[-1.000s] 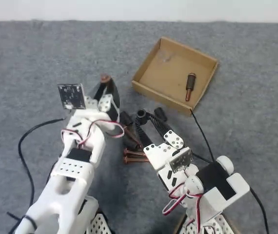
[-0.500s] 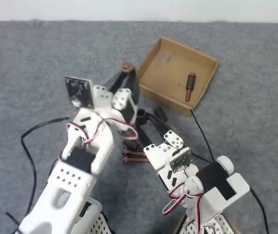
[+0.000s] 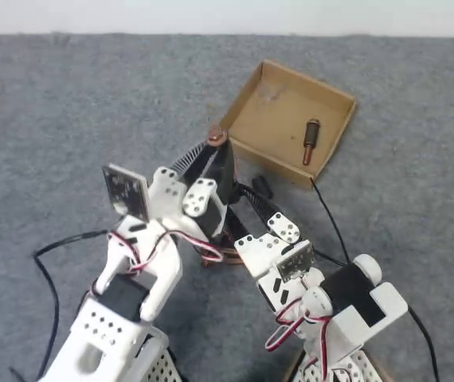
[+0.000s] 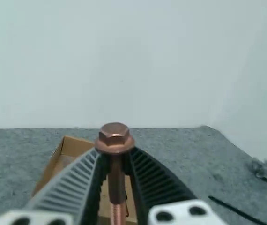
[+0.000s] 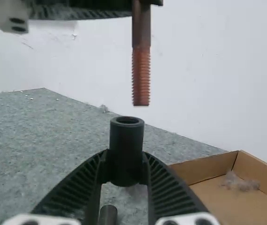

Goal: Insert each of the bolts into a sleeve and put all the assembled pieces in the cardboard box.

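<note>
One assembled piece (image 3: 311, 142) lay in the cardboard box (image 3: 252, 153), at one o'clock from the arms. The left gripper (image 4: 114, 157) clamped a bolt (image 4: 114, 138) just above the sleeve (image 5: 126, 140) pinched in the right gripper (image 5: 124, 161), not yet inserted. A spare sleeve (image 3: 261, 185) waited at the box's seven o'clock.

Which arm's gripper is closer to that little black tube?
Right. The right gripper has its fingers shut around that sleeve; the left gripper holds a bolt just above the sleeve's open top, not touching it.
</note>
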